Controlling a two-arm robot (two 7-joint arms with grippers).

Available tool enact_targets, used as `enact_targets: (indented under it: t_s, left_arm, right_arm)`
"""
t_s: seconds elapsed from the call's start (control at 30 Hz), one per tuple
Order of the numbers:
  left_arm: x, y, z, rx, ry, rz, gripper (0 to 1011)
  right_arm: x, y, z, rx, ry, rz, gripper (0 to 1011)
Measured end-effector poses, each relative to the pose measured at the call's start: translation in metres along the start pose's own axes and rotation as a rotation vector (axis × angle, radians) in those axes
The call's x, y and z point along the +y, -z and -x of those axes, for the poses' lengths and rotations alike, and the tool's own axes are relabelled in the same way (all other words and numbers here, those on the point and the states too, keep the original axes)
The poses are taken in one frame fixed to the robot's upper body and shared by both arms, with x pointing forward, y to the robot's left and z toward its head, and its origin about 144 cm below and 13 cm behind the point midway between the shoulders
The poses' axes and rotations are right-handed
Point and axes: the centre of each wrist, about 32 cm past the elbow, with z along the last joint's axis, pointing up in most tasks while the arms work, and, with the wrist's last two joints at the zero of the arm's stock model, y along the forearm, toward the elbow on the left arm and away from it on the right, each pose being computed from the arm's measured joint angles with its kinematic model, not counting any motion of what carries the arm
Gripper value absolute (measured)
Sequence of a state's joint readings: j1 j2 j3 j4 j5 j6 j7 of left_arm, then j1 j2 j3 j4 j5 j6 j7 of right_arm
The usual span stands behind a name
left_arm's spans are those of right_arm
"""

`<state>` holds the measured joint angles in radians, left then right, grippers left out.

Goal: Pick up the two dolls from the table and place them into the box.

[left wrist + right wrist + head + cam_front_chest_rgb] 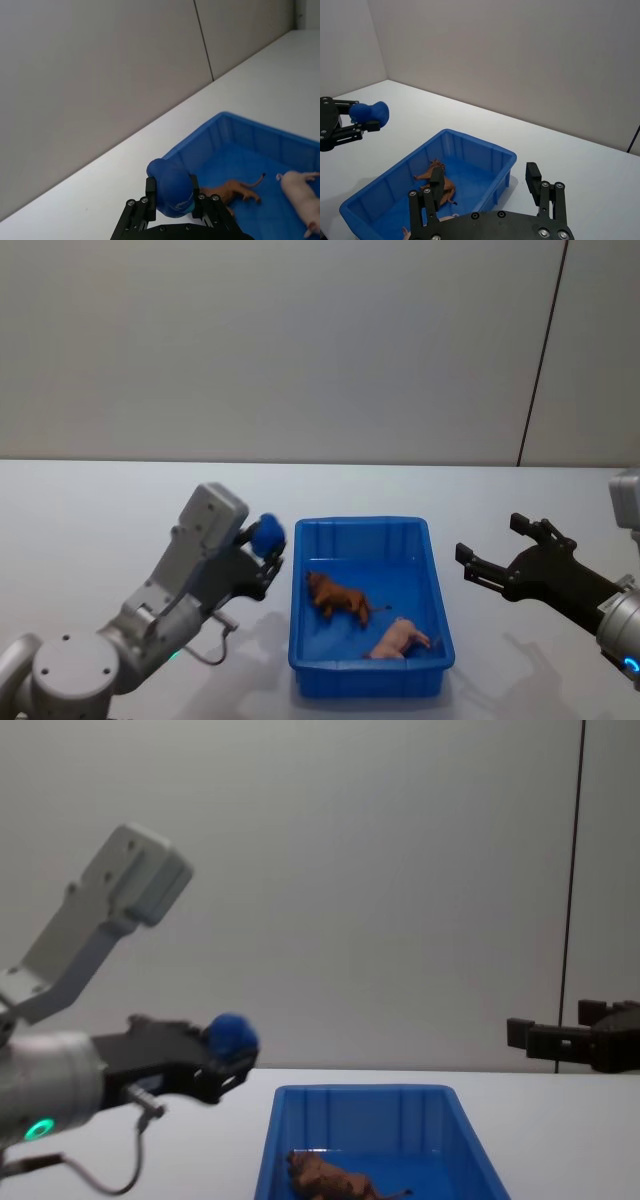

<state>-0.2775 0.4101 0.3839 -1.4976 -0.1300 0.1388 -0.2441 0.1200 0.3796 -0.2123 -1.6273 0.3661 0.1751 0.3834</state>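
Observation:
My left gripper is shut on the smooth blue doll and holds it in the air just left of the box's left rim. The left wrist view shows the blue doll pinched between the black fingers, with the box beyond it. The brown animal doll lies inside the box on its floor, also seen as the brown doll from the chest. My right gripper hovers open and holding nothing to the right of the box, above the table.
A pale pink animal toy lies in the box's near right corner, beside the brown doll. A plain grey wall stands behind the white table.

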Motion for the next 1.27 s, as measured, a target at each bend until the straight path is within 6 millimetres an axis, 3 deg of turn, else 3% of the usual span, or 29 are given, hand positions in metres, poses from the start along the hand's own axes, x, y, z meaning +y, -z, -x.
enact_targets:
  t_s: [0.2, 0.33, 0.57, 0.97, 1.27]
  left_arm:
    - [-0.014, -0.015, 0.009, 0.008, 0.039, 0.073, 330]
    - [-0.019, -0.020, 0.014, 0.014, 0.056, 0.098, 415]
    - [-0.030, -0.026, 0.023, 0.031, 0.088, 0.139, 695]
    - [-0.033, -0.029, 0.030, 0.051, 0.092, 0.177, 1001]
    - [-0.029, -0.029, 0.031, 0.057, 0.080, 0.190, 1001]
  right_arm:
    - [0.000, 0.000, 0.000, 0.000, 0.000, 0.000, 1001]
    - [0.000, 0.000, 0.000, 0.000, 0.000, 0.000, 1001]
    - [0.000, 0.000, 0.000, 0.000, 0.000, 0.000, 1001]
    - [0.000, 0.000, 0.000, 0.000, 0.000, 0.000, 1001]
    - [0.000, 0.000, 0.000, 0.000, 0.000, 0.000, 1001]
